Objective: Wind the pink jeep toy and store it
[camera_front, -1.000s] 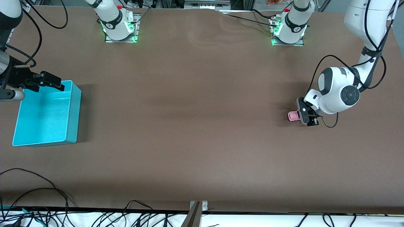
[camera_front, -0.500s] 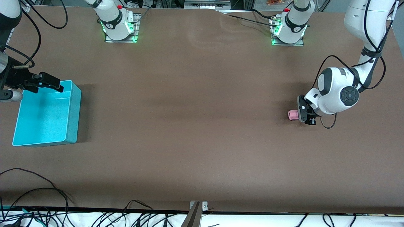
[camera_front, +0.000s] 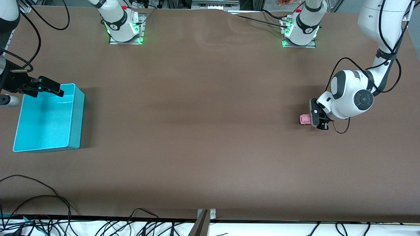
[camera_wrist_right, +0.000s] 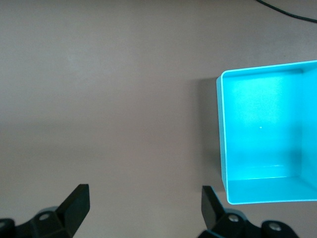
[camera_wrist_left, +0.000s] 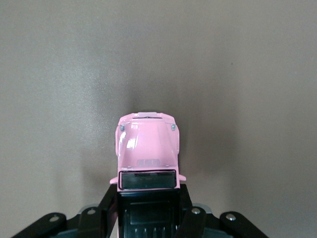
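1. The right gripper point(camera_front: 49, 87) hangs over the bin's point(camera_front: 76, 114) far rim at the right arm's end of the table, its fingers point(camera_wrist_right: 77, 201) spread wide and empty; since a second ago it has drifted slightly outward.
2. The left gripper point(camera_front: 316, 118) has clamped on the jeep point(camera_front: 304, 119) (rear end, black roof between the fingers point(camera_wrist_left: 106, 210)), which sits on the table point(camera_front: 203, 131) at the left arm's end; its jaws were wider a second ago.

- White rounded arm shells with dark grey joint discs
- Black gripper fingers point(camera_wrist_right: 79, 198), silver screws at their roots
- Green-lit bases, looping black cables
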Controlling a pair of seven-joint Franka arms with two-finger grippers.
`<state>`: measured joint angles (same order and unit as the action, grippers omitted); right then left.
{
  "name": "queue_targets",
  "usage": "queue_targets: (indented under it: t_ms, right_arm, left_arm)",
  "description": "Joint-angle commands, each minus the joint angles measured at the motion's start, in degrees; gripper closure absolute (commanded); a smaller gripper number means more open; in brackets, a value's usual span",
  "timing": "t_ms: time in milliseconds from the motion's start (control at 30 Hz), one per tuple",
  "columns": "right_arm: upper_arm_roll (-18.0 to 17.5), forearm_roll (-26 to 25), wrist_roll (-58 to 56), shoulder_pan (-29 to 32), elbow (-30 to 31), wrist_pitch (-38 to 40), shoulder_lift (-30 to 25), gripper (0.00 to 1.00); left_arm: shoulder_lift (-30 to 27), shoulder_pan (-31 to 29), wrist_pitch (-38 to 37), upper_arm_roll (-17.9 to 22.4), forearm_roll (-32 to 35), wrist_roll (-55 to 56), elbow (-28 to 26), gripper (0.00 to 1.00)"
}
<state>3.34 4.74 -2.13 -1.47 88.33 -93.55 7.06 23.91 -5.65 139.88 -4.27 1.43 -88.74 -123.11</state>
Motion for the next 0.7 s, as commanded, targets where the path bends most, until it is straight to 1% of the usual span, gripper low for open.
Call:
queue_targets:
  t_ms: [0, 133, 367, 667]
  right_arm:
    - [0.00, 1.41, 0.63, 0.15, -0.43, 0.30, -0.82, 0.00]
    - [0.00, 1.41, 0.55, 0.15, -0.52, 0.39, -1.00, 0.00]
    - [0.00, 0.62, 0.46, 0.06, -0.52, 0.30, -0.73, 0.00]
    - [0.00, -1.13, 0.28, 0.15, -0.61, -0.05, -0.56, 0.00]
  left_arm:
    - [0.09, -0.24, -0.14, 0.23, 0.15, -1.61, 1.12, 1.00]
    - [0.00, -0.24, -0.14, 0.23, 0.24, -1.61, 2.44, 1.00]
    - [0.26, -0.24, -0.14, 0.31, 0.24, -1.78, 2.26, 1.00]
    - [1.93, -0.32, 0.13, 0.40, 0.33, -2.14, 1.82, 1.00]
